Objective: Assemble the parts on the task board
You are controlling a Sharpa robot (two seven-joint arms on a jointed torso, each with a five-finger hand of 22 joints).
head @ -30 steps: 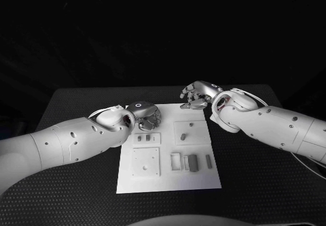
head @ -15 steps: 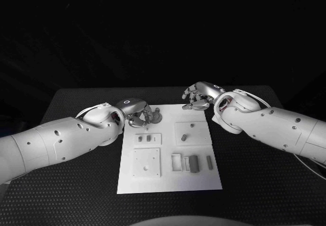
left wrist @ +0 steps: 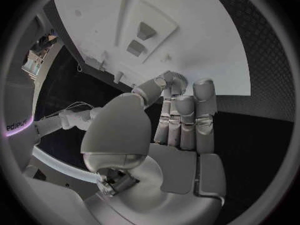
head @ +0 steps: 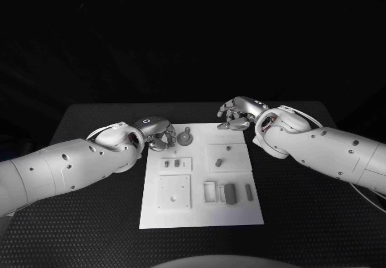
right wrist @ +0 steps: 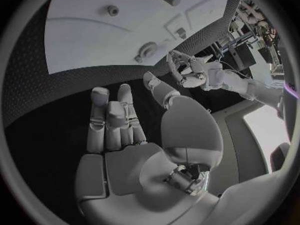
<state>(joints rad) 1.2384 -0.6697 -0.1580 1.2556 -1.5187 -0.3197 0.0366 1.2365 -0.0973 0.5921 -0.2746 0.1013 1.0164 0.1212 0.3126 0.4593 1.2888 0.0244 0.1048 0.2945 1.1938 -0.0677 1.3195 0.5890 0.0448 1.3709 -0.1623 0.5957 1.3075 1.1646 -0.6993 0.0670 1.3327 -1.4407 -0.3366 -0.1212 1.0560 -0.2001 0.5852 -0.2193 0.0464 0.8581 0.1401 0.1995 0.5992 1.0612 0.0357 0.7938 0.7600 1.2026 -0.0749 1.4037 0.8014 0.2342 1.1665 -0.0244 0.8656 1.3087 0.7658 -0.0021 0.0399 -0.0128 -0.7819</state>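
Left hand (head: pixel 159 134): fingers curled in, holding nothing, at board's far-left edge beside round part (head: pixel 186 137);
Right hand (head: pixel 238 114): fingers curled, empty, above board's far-right corner;
Task board (head: pixel 201 215): on bench (head: pixel 305 212)

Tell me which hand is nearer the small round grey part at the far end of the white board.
Left. The left hand sits just beside the round grey part; the right hand hovers farther off, beyond the board's far right corner.

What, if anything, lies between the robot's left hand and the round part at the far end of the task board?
Nothing visible. In the head view the left hand sits at the board's far left edge, and the round part lies just beside its fingers on the bare white task board, with no other piece in the gap.
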